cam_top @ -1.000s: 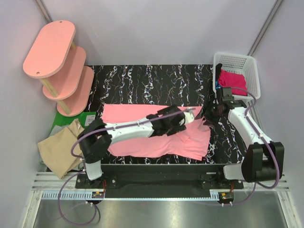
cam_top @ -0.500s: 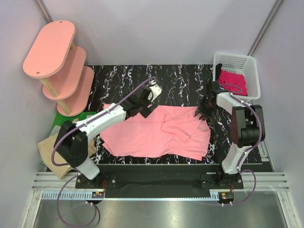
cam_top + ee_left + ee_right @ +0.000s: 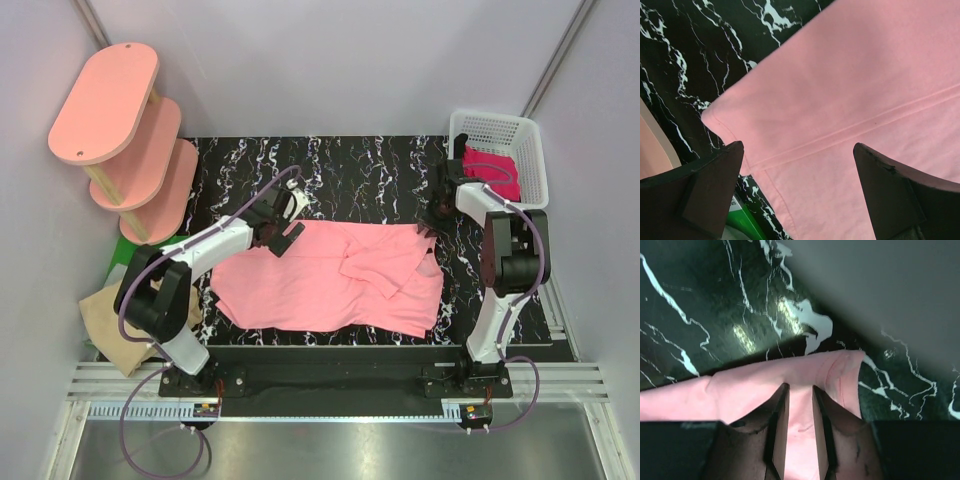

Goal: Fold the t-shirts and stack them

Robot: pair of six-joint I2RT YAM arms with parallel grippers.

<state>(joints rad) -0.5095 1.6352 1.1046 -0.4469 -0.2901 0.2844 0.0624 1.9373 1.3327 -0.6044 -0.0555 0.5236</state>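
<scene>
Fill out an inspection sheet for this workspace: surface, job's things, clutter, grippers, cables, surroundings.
Surface: black marbled table, white veining.
Job's things: salmon-pink t-shirt spread out, right side rumpled; tan t-shirt off the table's left edge; magenta t-shirt in the white basket.
Clutter: green item beside the left edge.
Grippers: left gripper wide open over the pink shirt's far-left corner; right gripper fingers close together at its far-right edge, grip unclear.
Cables: purple cables along both arms, looping at the bases.
Surroundings: pink oval shelf far left; plain walls.
</scene>
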